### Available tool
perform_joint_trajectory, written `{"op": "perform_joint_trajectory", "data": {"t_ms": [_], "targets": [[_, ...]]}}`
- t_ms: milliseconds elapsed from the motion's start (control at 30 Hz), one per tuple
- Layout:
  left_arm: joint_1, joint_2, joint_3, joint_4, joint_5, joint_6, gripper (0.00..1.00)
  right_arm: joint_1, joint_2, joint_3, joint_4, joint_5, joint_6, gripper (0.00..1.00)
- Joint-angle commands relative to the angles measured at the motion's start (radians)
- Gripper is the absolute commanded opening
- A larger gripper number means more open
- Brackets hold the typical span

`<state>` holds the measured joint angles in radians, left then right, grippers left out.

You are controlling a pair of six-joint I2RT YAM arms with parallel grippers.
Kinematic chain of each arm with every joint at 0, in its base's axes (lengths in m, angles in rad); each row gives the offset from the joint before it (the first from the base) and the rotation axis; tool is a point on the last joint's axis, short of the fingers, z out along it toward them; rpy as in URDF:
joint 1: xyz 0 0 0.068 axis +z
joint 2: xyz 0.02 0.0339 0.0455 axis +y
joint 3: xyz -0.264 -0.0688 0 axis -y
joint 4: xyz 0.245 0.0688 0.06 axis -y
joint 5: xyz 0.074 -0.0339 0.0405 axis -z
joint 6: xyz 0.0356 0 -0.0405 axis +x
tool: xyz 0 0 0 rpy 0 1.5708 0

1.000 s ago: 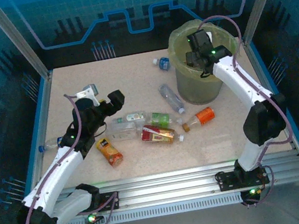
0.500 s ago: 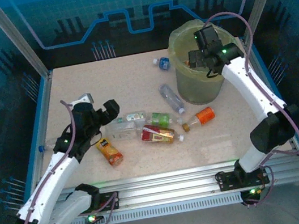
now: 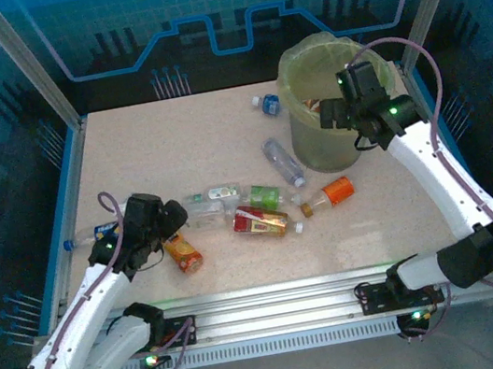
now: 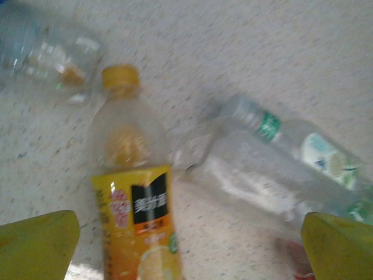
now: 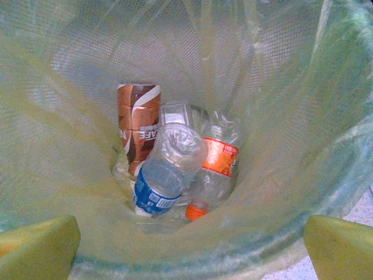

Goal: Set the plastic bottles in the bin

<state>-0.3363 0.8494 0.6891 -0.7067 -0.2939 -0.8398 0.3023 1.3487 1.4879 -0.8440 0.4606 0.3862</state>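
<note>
Several plastic bottles lie on the table: a yellow-label one (image 3: 184,254), a clear one (image 3: 204,212), a green-label one (image 3: 266,196), a red one (image 3: 260,222) and an orange one (image 3: 333,193). My left gripper (image 3: 166,224) hovers open over the yellow-label bottle (image 4: 131,192), next to the clear bottle (image 4: 262,175), with nothing between its fingers (image 4: 35,245). My right gripper (image 3: 338,108) hangs open above the bin (image 3: 329,137). It looks down into the bin's lined wall (image 5: 280,87), where a blue-label bottle (image 5: 166,175), an orange-label bottle (image 5: 218,160) and a brown bottle (image 5: 139,125) lie.
More bottles lie apart: a clear one (image 3: 282,161) left of the bin, a white-capped blue one (image 3: 265,104) behind it, and a blue-label one (image 3: 94,234) near the left edge. Blue rails and frame posts border the table.
My left arm has pulled back toward the near left and lowered over the yellow-label bottle. My right gripper has shifted from the bin's middle toward its near rim. Both stayed open.
</note>
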Motion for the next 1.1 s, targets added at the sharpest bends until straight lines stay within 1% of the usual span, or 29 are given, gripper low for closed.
{"op": "perform_joint_trajectory", "data": {"t_ms": [0, 100, 467, 800, 1067], "targets": [[0.008, -0.011, -0.06, -0.03, 0.059, -0.066, 0.99, 0.016, -0.041, -0.049, 0.03, -0.051, 0.025, 1.0], [0.008, -0.008, -0.107, -0.01, 0.087, -0.093, 0.99, 0.021, -0.055, -0.068, 0.045, -0.068, 0.03, 1.0], [0.008, 0.035, -0.199, 0.061, 0.144, -0.128, 0.98, 0.05, -0.045, -0.061, 0.048, -0.058, 0.025, 1.0], [0.008, 0.092, -0.227, 0.129, 0.157, -0.135, 0.89, 0.06, -0.047, -0.054, 0.049, -0.041, 0.019, 1.0], [0.008, 0.134, -0.238, 0.169, 0.157, -0.138, 0.85, 0.062, -0.048, -0.03, 0.045, -0.036, 0.004, 1.0]]}}
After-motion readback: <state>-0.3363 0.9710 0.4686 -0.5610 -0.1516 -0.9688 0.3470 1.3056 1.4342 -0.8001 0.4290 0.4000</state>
